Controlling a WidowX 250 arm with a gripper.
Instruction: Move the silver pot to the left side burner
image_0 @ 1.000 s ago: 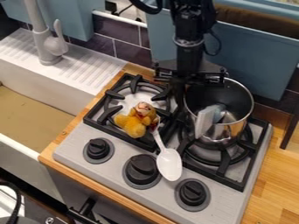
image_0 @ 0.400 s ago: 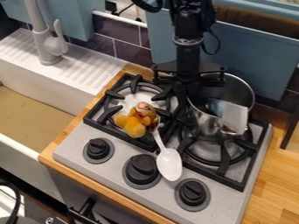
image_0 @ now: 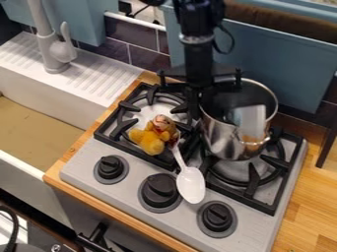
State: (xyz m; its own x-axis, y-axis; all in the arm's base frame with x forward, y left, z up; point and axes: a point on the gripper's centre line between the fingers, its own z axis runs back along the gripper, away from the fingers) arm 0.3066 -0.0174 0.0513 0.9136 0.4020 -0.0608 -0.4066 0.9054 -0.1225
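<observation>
Black on the tool (image_0: 197, 104) at one o'clock, gleaming silver on the pot (image_0: 220, 134) at three, and dusty blue on the panel (image_0: 289, 66) at two! Here's a golden-yellow toy (image_0: 152, 141) at centre, a white spoon (image_0: 191, 186) towards six, black knobs (image_0: 160, 189) on a pale grey stove (image_0: 187, 224). Dark purplish tiles (image_0: 146, 58) at twelve, crossed by pale lines; warm wood grain streaks the counter (image_0: 306, 204) at four!
</observation>
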